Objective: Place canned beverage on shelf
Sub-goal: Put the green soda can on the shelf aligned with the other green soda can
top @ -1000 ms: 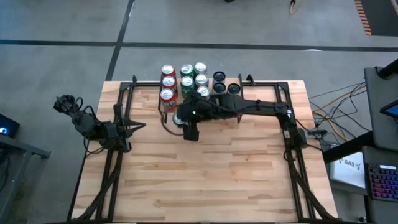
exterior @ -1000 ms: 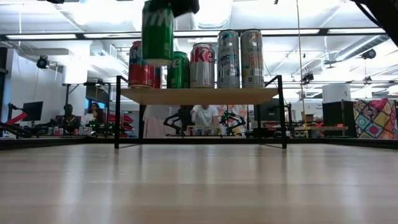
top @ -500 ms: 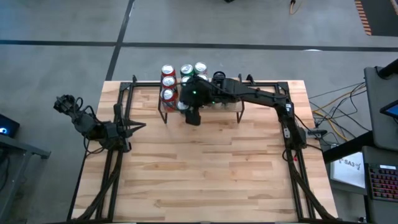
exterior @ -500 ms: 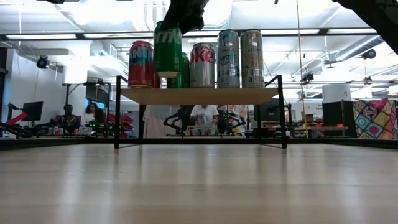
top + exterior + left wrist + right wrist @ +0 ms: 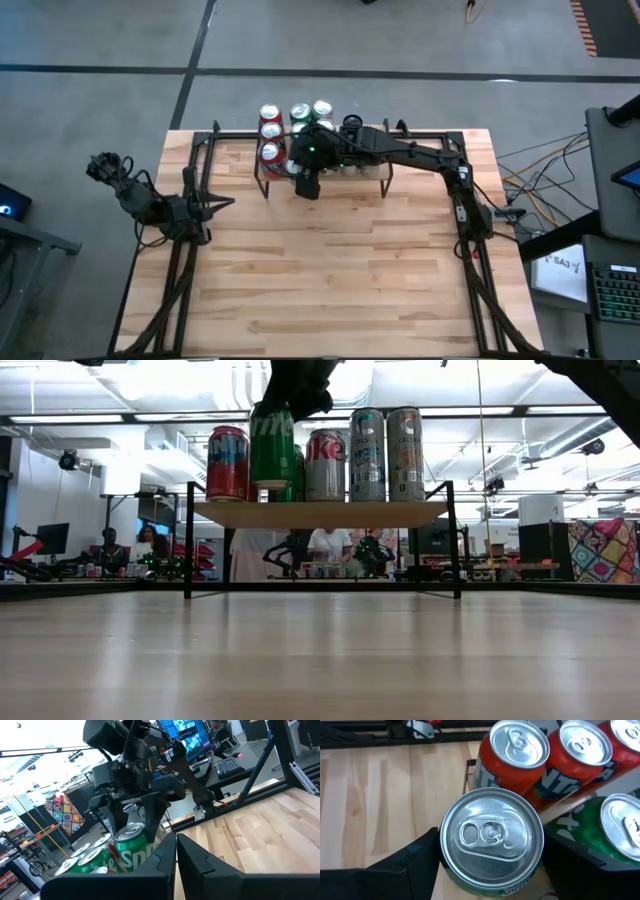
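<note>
A green soda can point(image 5: 272, 445) hangs upright at the front left of the shelf point(image 5: 320, 513), a light-wood board on thin black legs at the table's far middle. Its bottom shows a little above the board. My right gripper point(image 5: 295, 382) is shut on it from above, and the can's silver top point(image 5: 492, 835) fills the right wrist view. A red can point(image 5: 228, 462) stands on the shelf just left of the held can. My left gripper point(image 5: 176, 855) waits shut and level at the table's left edge point(image 5: 150, 205), touching nothing. My right gripper pinches the green can's side wall just under its top rim point(image 5: 445, 870), one dark finger point(image 5: 410, 865) on each of two opposite sides. The fingers come slanting down from the table's near right. The can hangs upright below them, clear of the shelf board.
Several cans stand on the shelf: red ones point(image 5: 268, 130) on the left, green and silver ones point(image 5: 312, 118) in the middle, dark ones point(image 5: 362, 135) to the right. Bare tabletop point(image 5: 330, 270) lies in front of the shelf. People sit in the room beyond point(image 5: 325, 545).
My right gripper has carried the green can toward the table's far edge, over the shelf's front left, and lowered it a little. The can has stayed upright in the hold. Most of the move came in the first half second.
</note>
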Tool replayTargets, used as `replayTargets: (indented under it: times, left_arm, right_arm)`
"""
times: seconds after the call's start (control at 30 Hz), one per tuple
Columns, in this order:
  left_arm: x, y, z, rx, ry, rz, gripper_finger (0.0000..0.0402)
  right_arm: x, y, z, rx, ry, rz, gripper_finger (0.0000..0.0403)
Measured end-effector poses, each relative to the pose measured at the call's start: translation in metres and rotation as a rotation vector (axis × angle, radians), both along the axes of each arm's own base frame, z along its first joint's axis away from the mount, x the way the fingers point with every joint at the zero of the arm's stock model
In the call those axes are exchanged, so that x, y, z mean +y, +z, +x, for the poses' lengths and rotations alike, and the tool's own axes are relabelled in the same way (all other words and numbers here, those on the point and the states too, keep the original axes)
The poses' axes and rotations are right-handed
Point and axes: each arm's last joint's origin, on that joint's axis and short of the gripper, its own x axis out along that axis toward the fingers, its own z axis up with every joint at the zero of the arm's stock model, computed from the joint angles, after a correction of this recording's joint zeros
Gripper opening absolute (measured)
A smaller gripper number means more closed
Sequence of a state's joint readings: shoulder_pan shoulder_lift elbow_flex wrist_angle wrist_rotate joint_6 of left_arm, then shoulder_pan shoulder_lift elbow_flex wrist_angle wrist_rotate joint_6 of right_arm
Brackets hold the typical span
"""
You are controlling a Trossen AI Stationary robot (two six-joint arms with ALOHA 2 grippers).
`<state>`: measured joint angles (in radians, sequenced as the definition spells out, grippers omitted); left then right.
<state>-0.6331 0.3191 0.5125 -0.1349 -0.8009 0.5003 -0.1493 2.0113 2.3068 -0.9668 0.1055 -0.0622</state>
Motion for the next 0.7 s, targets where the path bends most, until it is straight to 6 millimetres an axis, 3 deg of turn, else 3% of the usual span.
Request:
replayTargets:
  times: [0.7]
  left_arm:
    - [-0.0001, -0.0001, 0.0, 0.0, 0.0, 0.0, 0.0]
  right_arm:
    - [-0.0012, -0.0089, 0.0019, 0.017, -0.057, 0.009, 0.029]
